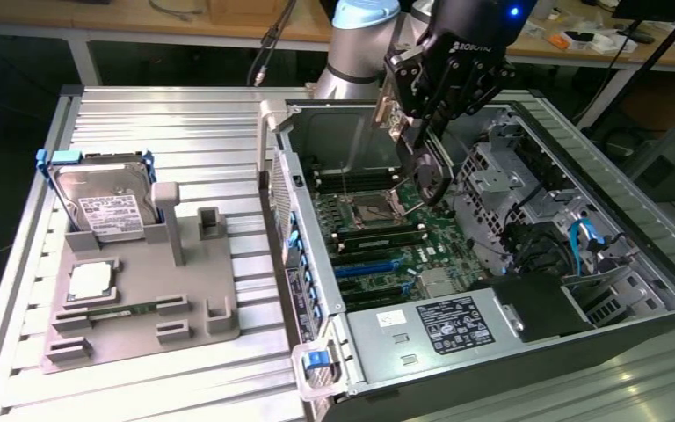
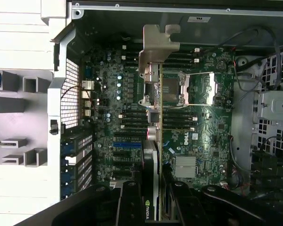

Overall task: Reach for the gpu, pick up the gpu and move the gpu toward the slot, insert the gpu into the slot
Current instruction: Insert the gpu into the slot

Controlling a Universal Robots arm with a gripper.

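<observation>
My gripper [image 1: 417, 132] hangs over the open computer case [image 1: 654, 264], shut on the gpu [image 1: 428, 171]. The card is held on edge, above the motherboard [image 1: 373, 233] near the processor socket. In the wrist view the gpu [image 2: 150, 141] runs edge-on from between my black fingers [image 2: 129, 202], with my gripper [image 2: 151, 205] clamped on its sides. Its silvery end bracket [image 2: 155, 44] points toward the top of the wrist view. Blue slots [image 2: 127, 143] lie on the board just beside the card's line, and show as blue slots [image 1: 375, 264] in the exterior view. The card is clear of the board.
On the exterior view's left, a grey fixture [image 1: 138, 299] holds a silver hard drive [image 1: 105, 207] upright and a small square chip [image 1: 89, 280]. Inside the case are the power supply [image 1: 443, 321], drive cages [image 1: 513, 189] and a blue cable [image 1: 578, 242]. The case walls ring the board.
</observation>
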